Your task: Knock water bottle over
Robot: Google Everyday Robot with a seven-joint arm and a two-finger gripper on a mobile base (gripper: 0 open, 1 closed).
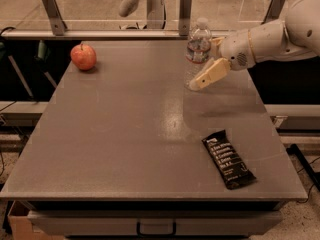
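Note:
The water bottle is clear ribbed plastic with a white cap and a white-and-red label band. It stands upright near the far edge of the grey table, right of centre. My gripper comes in from the right on a white arm. Its tan tip sits right against the lower right side of the bottle, well above the tabletop. The bottle's base is partly hidden behind the gripper.
A red apple sits at the far left of the table. A black snack bar wrapper lies near the front right. Metal posts and a rail run behind the far edge.

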